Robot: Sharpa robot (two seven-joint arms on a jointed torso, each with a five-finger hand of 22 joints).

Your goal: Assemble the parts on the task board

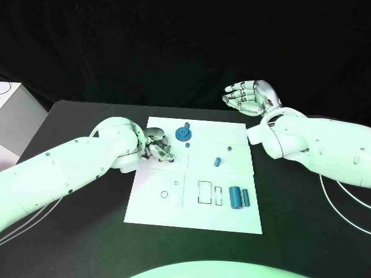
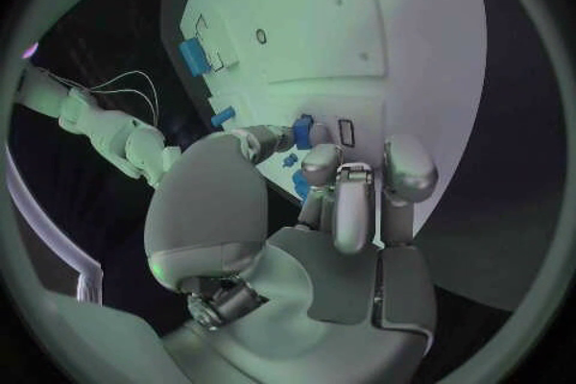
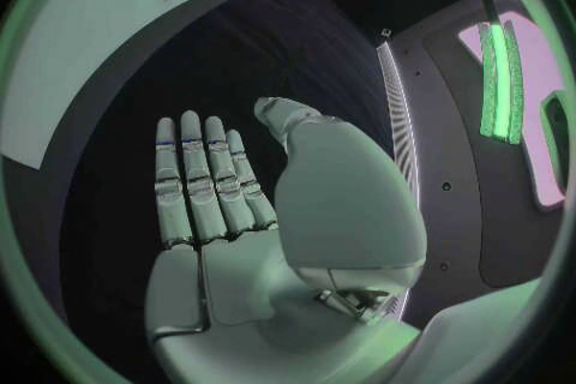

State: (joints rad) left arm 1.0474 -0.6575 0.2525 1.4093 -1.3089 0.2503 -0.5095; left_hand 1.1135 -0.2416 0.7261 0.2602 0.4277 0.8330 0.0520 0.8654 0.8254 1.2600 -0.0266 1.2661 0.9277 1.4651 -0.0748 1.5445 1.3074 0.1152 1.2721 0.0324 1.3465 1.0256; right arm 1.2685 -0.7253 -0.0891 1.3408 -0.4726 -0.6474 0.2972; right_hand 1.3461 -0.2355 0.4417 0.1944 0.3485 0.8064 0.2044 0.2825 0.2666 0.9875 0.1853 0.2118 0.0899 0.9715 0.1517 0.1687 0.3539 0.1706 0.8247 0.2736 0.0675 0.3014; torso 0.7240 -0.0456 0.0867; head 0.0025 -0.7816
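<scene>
Fingers of left robot hand (image 1: 158,146) curl on the task board (image 1: 198,200); right robot hand (image 1: 251,96) spread, empty.

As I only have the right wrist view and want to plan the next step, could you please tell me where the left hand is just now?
Observer: The left hand is low over the left part of the white board, close beside the blue gear, with its fingers pointing down at the board.
Operator: Thank you. Is it holding anything?
Observer: The left wrist view shows a small blue piece right at its fingertips, but I cannot tell whether it is pinched or just lying on the board.
</scene>
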